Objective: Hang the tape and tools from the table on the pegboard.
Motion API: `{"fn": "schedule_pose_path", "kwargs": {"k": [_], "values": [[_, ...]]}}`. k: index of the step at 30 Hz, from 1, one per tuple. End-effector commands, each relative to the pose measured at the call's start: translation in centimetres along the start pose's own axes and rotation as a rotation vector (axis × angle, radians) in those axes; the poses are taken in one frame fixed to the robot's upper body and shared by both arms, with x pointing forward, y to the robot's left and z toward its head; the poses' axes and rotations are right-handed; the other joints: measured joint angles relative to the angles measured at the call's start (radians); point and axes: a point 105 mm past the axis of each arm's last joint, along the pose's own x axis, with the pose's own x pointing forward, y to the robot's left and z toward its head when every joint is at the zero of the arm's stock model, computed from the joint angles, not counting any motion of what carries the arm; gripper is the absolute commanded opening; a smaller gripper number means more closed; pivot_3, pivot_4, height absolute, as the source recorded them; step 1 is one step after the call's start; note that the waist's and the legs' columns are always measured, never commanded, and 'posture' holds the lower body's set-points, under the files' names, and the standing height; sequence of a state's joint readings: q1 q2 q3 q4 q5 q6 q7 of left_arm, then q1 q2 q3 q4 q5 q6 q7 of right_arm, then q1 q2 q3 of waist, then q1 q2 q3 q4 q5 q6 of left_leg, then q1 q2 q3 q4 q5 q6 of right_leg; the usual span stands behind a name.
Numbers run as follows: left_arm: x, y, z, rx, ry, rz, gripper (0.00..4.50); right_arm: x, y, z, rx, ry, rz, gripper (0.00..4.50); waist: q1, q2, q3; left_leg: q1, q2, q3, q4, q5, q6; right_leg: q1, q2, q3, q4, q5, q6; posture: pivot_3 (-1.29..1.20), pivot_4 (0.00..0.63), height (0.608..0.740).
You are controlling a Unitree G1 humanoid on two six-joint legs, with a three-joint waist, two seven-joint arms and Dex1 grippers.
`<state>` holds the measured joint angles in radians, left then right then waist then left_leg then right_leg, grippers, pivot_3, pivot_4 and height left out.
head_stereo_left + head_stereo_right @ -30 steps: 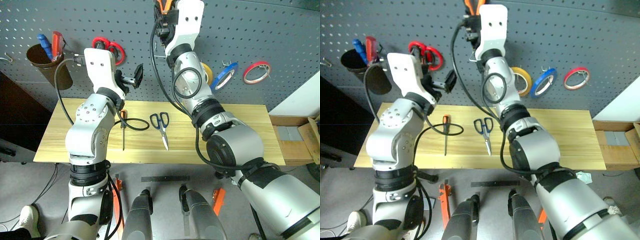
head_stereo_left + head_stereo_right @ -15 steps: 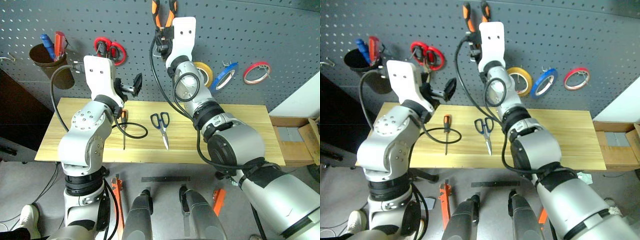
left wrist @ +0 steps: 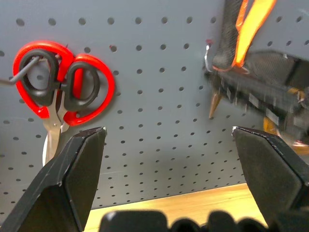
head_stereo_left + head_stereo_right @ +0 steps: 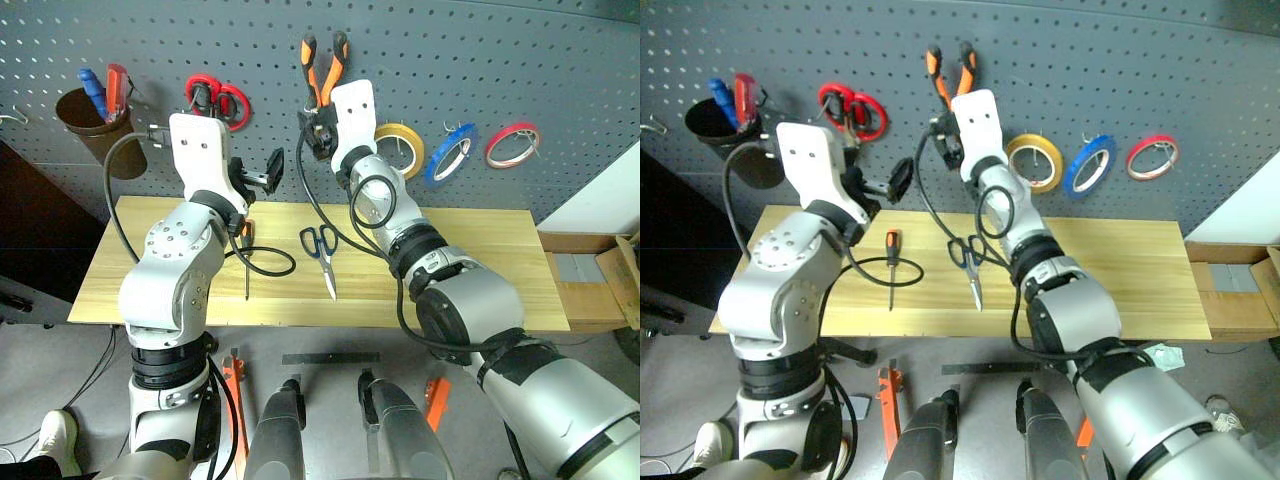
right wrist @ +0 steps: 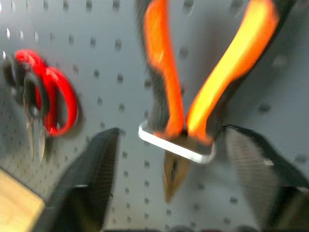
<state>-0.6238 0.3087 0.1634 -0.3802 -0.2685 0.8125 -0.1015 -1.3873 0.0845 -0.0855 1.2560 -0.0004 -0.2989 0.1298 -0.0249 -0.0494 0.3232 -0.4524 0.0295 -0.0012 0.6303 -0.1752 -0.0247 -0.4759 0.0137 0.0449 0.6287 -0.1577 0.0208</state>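
Dark grey pegboard (image 4: 560,60) is seen behind the table (image 4: 480,260). The pliers (image 4: 325,62) are hung on a metal hook (image 5: 176,145), handles up, nose down. The right gripper (image 5: 169,186) is spread wide on either side of the pliers, neither finger touching them. The left gripper (image 3: 166,159) is also held wide apart, empty, facing the red-handled scissors (image 3: 60,92). The scissors (image 4: 322,252) and screwdriver (image 4: 891,262) are left lying on the table. The blue tape (image 4: 448,152) is hung between yellow tape (image 4: 403,145) and red tape (image 4: 512,143).

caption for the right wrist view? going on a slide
Pliers hang handles-up in a metal hook on the pegboard, between the open right gripper's fingers.
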Motion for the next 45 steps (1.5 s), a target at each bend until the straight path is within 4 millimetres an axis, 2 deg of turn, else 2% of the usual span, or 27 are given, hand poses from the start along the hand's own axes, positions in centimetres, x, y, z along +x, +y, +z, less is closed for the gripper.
{"fn": "schedule_pose_path", "kwargs": {"k": [1, 6, 11, 14, 18, 20, 23, 27, 29, 35, 39, 45], "values": [[0.3, -0.3, 1.7, 0.007, -0.081, -0.014, 4.50, 0.2, -0.6, 2.4, -0.027, -0.080, 0.021, 4.45, 0.000, 0.000, 0.000, 0.000, 0.000, 0.000, 0.000, 0.000, 0.000, 0.000, 0.000, 0.000, 0.000, 0.000, 0.000, 0.05, 0.306, 0.740], [0.5, -0.6, 0.9, -0.009, -0.075, -0.017, 4.50, -1.1, -1.9, 2.4, -0.065, -0.108, 0.071, 4.45, 0.000, 0.000, 0.000, 0.000, 0.000, 0.000, 0.000, 0.000, 0.000, 0.000, -0.001, 0.000, -0.001, 0.000, 0.000, 0.02, 0.301, 0.740], [0.1, -1.2, -1.2, -0.030, -0.024, -0.005, 4.50, -4.0, -2.3, 2.6, -0.085, -0.113, 0.133, 4.45, -0.002, 0.000, 0.000, 0.000, 0.000, 0.000, 0.000, 0.000, 0.000, 0.001, -0.002, 0.001, 0.000, 0.000, 0.000, 0.00, 0.304, 0.740], [-0.6, -2.3, -4.6, -0.059, 0.078, 0.024, 4.50, -7.6, -2.0, 2.5, -0.110, -0.059, 0.219, 4.45, -0.001, 0.000, 0.000, 0.000, 0.000, 0.000, 0.000, 0.000, 0.000, 0.000, -0.003, 0.000, 0.001, 0.000, 0.000, -0.03, 0.314, 0.740], [-1.5, -3.9, -9.3, -0.048, 0.214, 0.062, 4.50, -11.5, -0.4, 1.6, -0.102, 0.049, 0.404, 4.45, -0.007, 0.000, 0.000, 0.000, 0.000, 0.000, 0.002, 0.000, 0.000, 0.001, -0.003, 0.001, 0.001, -0.001, 0.002, -0.07, 0.336, 0.740], [-2.0, -4.8, -11.9, -0.053, 0.302, 0.084, 4.50, -13.3, 0.3, 0.6, -0.119, 0.104, 0.507, 4.45, -0.011, 0.001, 0.001, 0.000, 0.000, 0.001, 0.003, 0.000, 0.000, 0.001, -0.002, 0.002, 0.001, -0.003, 0.005, -0.09, 0.346, 0.740], [-2.4, -6.3, -15.1, -0.072, 0.411, 0.127, 4.50, -15.9, 0.1, -1.5, -0.158, 0.193, 0.608, 4.45, -0.020, 0.001, 0.001, 0.003, 0.000, 0.001, 0.006, 0.000, 0.000, 0.003, 0.000, 0.002, 0.002, -0.003, 0.002, -0.12, 0.352, 0.740], [-1.8, -8.8, -18.2, -0.084, 0.523, 0.133, 4.50, -18.7, -0.4, -3.3, -0.196, 0.241, 0.714, 4.45, -0.032, 0.003, 0.002, 0.002, -0.001, 0.003, 0.012, 0.000, 0.000, 0.004, 0.002, 0.001, 0.002, -0.005, -0.002, -0.15, 0.361, 0.740], [-1.1, -10.3, -19.1, -0.077, 0.552, 0.101, 4.50, -20.0, -0.4, -4.0, -0.218, 0.257, 0.770, 4.45, -0.036, 0.003, 0.003, 0.001, -0.001, 0.004, 0.014, 0.000, 0.000, 0.004, 0.002, 0.002, 0.002, -0.005, -0.002, -0.16, 0.364, 0.740], [0.6, -12.8, -21.0, -0.069, 0.614, 0.038, 4.50, -21.6, -0.6, -4.7, -0.213, 0.283, 0.828, 4.45, -0.065, 0.002, 0.003, 0.001, -0.002, 0.005, 0.013, -0.001, 0.000, 0.004, 0.002, 0.003, 0.001, -0.004, -0.002, -0.21, 0.369, 0.740], [1.0, -12.4, -21.3, -0.050, 0.646, 0.104, 4.50, -21.8, -0.6, -4.4, -0.208, 0.283, 0.843, 4.45, -0.088, 0.002, 0.003, 0.001, -0.001, 0.005, 0.010, -0.001, 0.001, 0.004, 0.002, 0.003, 0.001, -0.002, 0.002, -0.23, 0.366, 0.740], [0.6, -12.0, -20.3, -0.031, 0.644, 0.175, 4.50, -21.5, -0.6, -4.1, -0.169, 0.287, 0.862, 4.45, -0.104, 0.002, 0.003, 0.002, -0.002, 0.005, 0.011, -0.001, 0.001, 0.004, 0.003, 0.003, 0.001, -0.003, 0.002, -0.22, 0.364, 0.740]]}}
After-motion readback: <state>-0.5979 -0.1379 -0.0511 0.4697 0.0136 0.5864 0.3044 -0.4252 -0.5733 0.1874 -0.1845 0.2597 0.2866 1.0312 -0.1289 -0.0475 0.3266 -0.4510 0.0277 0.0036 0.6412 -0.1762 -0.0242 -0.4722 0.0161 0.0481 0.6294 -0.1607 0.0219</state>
